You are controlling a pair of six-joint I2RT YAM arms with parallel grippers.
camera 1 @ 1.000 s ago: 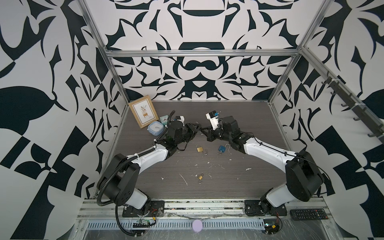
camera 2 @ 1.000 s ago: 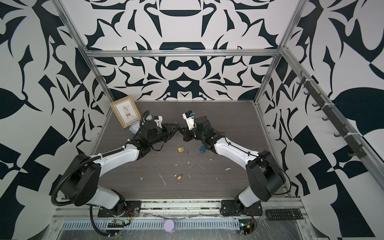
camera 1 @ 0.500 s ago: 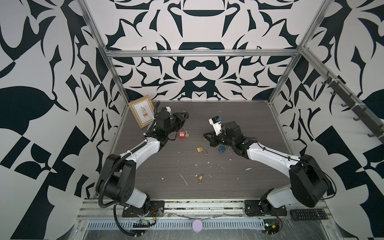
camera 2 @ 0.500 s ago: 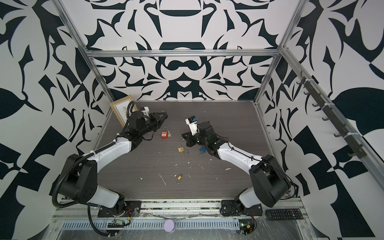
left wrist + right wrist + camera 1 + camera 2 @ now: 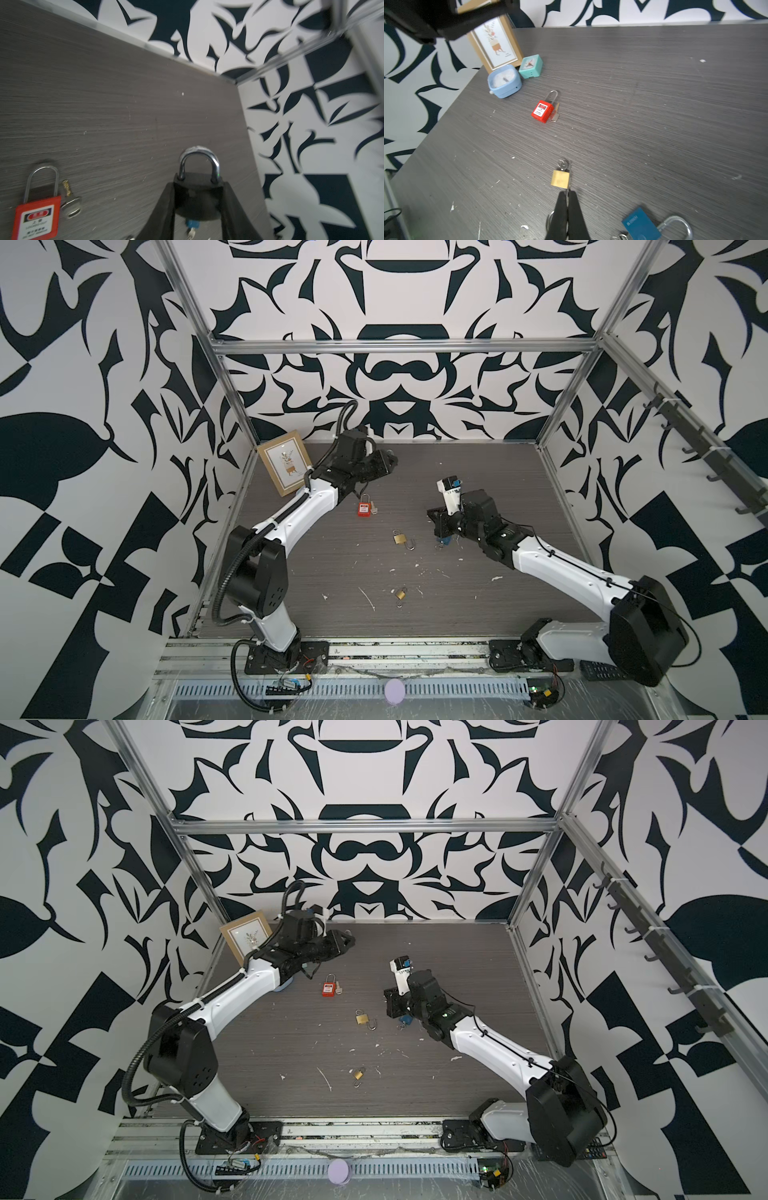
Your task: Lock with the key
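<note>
The lock point(image 5: 198, 193) is a black padlock with a silver shackle point(image 5: 198, 154) pushed down into the body. My left gripper point(image 5: 198, 185) is shut on its body and holds it above the back of the table point(image 5: 384, 462). A blue padlock on the table beyond shows below the lock, between the fingers. My right gripper point(image 5: 566, 193) is shut with nothing seen between its fingers. It hovers well above the table's middle right point(image 5: 434, 524), by the blue padlock point(image 5: 560, 178).
A red padlock point(image 5: 364, 508) with a loose key point(image 5: 70, 205) lies under the left arm. A blue padlock point(image 5: 641, 226) lies by the right gripper, and a smaller brass padlock point(image 5: 400, 594) nearer the front. A picture frame point(image 5: 286, 467) and two clocks point(image 5: 504, 81) stand back left.
The two grippers were together at the table's middle. The left arm has since carried the lock up and back, and the right gripper has drawn off to the right.
</note>
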